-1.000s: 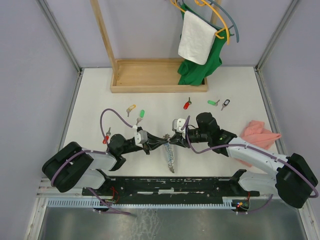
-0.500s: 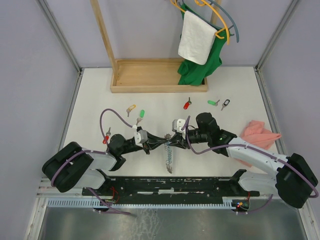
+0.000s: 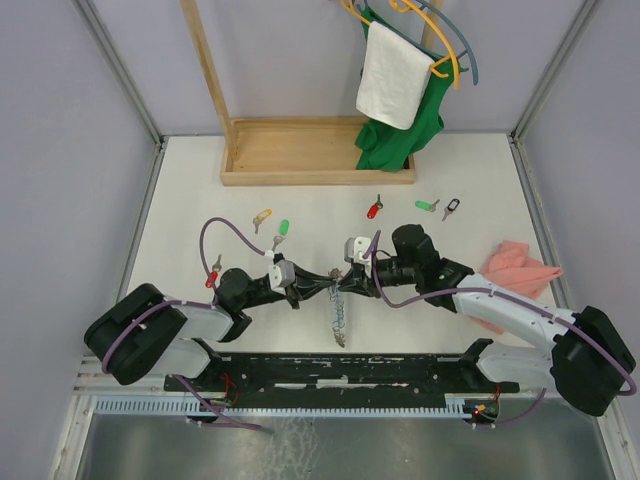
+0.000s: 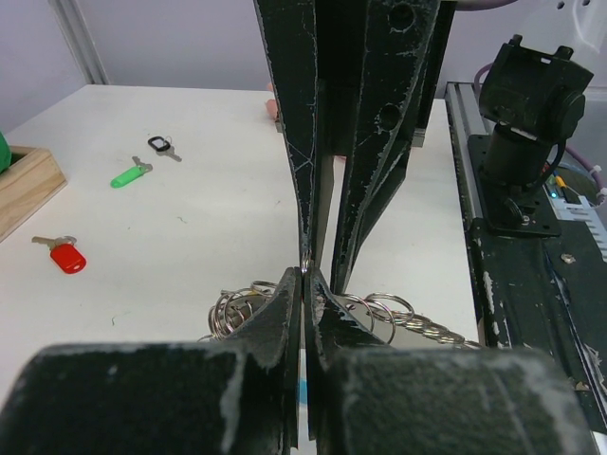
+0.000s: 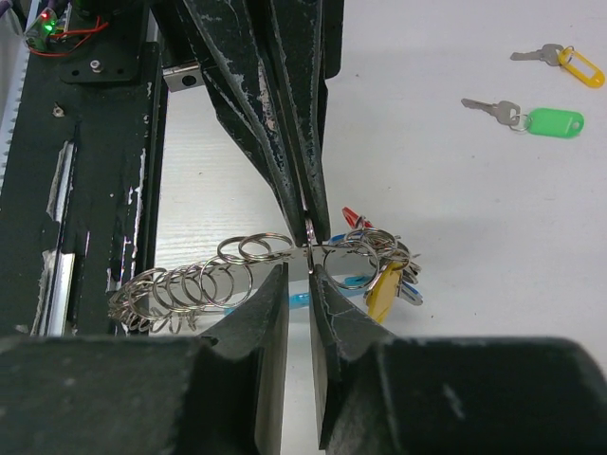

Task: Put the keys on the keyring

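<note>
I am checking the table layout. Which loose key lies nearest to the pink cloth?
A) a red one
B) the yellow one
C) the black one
C: the black key lies furthest right of the loose keys, closest to the cloth.

The white worktop (image 3: 180,190) carries loose tagged keys (image 3: 374,209) across mid-frame, a wooden frame (image 3: 318,152) at upper centre, a pink cloth (image 3: 520,268) at right.

A wooden stand (image 3: 300,150) is sitting at twelve o'clock, a white towel (image 3: 392,75) and green garment (image 3: 390,145) hanging at one, a pink cloth (image 3: 520,268) lying at three.
</note>
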Controlling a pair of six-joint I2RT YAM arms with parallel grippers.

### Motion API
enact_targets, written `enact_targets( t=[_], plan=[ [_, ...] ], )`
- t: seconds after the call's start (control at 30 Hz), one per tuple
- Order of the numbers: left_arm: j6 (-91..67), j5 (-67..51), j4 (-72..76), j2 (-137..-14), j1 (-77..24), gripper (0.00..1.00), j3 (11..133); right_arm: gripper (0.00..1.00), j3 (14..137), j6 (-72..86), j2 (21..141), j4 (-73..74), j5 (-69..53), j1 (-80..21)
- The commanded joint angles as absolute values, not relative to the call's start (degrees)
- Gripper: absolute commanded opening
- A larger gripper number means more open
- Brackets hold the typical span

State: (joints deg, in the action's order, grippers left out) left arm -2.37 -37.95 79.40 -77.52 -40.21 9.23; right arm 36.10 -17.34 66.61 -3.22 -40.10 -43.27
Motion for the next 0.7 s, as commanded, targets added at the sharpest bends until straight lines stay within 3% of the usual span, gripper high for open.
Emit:
enact_targets(
  t=[0.0,0.2,0.67],
  plan=[
    [-3.03,-38.96,84.28,-76.7,-39.99,0.03,9.84,0.2,39.41,-15.86,67.5,-7.43,-42.1,-43.46],
    [-3.49,-39.75,85.14,-77.11,-39.99,0.03,9.99,0.16,39.83,-15.26,68.09,-8.49,-42.3,-43.42],
    [-3.87,-41.26,85.83,-77.34,-39.98,0.03,9.85,0.2,40.16,-14.61,68.34,-9.31,-43.05,-43.38]
  ],
)
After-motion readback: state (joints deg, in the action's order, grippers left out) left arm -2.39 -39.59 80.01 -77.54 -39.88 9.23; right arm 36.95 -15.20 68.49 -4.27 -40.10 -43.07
